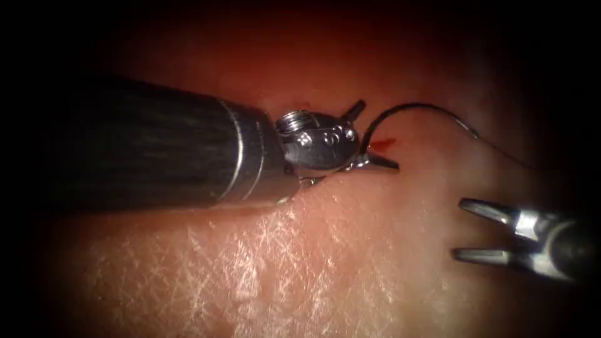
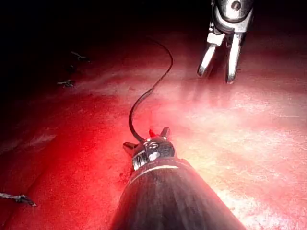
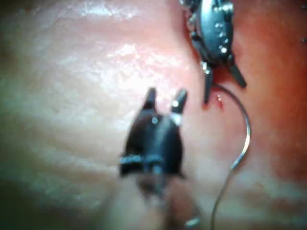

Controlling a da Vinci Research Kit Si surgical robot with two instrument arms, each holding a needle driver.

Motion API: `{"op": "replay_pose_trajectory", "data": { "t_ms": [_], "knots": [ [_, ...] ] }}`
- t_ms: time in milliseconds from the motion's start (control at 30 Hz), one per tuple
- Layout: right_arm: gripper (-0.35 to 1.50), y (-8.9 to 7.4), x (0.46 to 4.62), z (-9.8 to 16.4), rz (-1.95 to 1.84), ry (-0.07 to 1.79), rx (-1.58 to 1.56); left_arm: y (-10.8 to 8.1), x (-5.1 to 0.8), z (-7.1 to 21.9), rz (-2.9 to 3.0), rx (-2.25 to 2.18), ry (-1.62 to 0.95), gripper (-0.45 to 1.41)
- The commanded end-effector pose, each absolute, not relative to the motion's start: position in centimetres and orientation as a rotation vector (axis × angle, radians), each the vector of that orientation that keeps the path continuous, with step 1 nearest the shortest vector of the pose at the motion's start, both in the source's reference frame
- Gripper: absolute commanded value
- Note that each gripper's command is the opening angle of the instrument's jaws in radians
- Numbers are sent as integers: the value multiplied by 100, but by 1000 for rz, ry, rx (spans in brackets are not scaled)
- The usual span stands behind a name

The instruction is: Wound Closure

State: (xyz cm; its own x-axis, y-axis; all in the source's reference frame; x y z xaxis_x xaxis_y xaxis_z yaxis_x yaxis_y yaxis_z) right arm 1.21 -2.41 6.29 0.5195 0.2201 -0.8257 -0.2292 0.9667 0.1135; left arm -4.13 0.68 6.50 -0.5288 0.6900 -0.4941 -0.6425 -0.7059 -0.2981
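left arm: thick dark shaft slanting in from the left, wrist bent

left claw (image 1: 370,136): jaws spread wide, one up, one down, clamping nothing

right arm: just pokes in from the right edge, low

right claw (image 1: 463,229): jaws parted, pointing left, holding nothing, well apart from the left one

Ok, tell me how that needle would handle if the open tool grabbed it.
The needle looks thin, smooth and curved, so it would likely swivel in the left tool. It probably stays stiff; the trailing thread looks limp. One end sits at the tissue by the open left tool.
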Motion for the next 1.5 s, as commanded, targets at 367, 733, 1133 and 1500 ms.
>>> {"op": "replay_pose_trajectory", "data": {
  "t_ms": [367, 733, 1133, 1500],
  "knots": [
    [34, -248, 133, 635, 265, 992, -9, 68, -417, 682, 2261, -723, -120, 44],
    [34, -249, 136, 634, 265, 993, -9, 75, -407, 673, 2292, -740, -162, 9],
    [34, -249, 138, 635, 276, 1016, -25, 97, -385, 629, 2232, -839, -172, -13],
    [36, -250, 145, 628, 451, 1120, -17, 111, -368, 596, 2049, -1003, -227, -26]
  ]
}}
